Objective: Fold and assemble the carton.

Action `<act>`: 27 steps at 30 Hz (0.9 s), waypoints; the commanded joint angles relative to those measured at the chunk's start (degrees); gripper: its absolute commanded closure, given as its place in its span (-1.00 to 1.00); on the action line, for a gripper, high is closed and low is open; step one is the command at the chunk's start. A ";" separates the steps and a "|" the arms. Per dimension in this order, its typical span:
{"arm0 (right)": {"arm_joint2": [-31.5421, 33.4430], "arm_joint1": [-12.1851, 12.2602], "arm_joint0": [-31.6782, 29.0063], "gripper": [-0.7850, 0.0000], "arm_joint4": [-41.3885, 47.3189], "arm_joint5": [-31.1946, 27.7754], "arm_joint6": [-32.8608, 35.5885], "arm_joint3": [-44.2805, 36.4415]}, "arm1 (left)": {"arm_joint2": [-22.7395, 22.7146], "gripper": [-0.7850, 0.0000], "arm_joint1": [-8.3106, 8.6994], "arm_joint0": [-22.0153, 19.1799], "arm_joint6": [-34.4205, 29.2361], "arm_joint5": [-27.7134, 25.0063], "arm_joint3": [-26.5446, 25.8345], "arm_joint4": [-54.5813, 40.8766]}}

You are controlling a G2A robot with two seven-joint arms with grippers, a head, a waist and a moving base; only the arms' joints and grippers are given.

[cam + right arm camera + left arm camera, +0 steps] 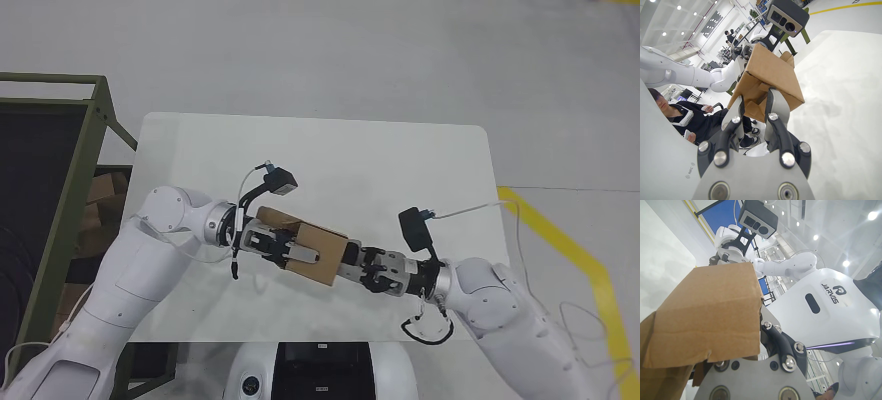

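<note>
Right wrist view: the right gripper (755,96) is clamped on one end of the carton (772,75). Its two fingers (772,100) stand a little apart with folded-in end flaps between them, and both tips are against the cardboard. The carton is brown corrugated board, already squared up into a box. Its long faces are closed, and this end is not flush (flap edges show inside it). The faces in view are plain brown.

Top view: the left gripper (268,242) is at the carton's opposite end, touching it. Whether it grips cannot be told from any view.

Left wrist view: at that end a loose flap with a ragged, notched edge hangs below the carton's side wall.

Top view again: the carton spans between the two grippers, lying slantwise. A white table (400,160) lies under it, and the carton appears clear of the tabletop. A green metal rack (95,110) stands well apart from the carton, beyond the left gripper's end. Flat cardboard pieces (100,210) lie inside the rack.
</note>
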 commanded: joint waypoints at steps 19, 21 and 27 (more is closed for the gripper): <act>-1.91 -0.61 1.58 0.46 -1.11 0.66 -0.94 0.56 | 0.80 1.00 0.06 -0.63 0.14 -0.14 0.28 -0.07; -2.01 -0.65 1.68 0.47 -1.14 0.67 -0.99 0.58 | 0.80 1.00 0.07 -0.62 0.18 -0.18 0.31 -0.14; -2.53 -0.83 2.12 0.44 -1.54 0.64 -1.21 0.79 | 0.94 1.00 0.08 -0.65 0.25 -0.25 0.43 -0.33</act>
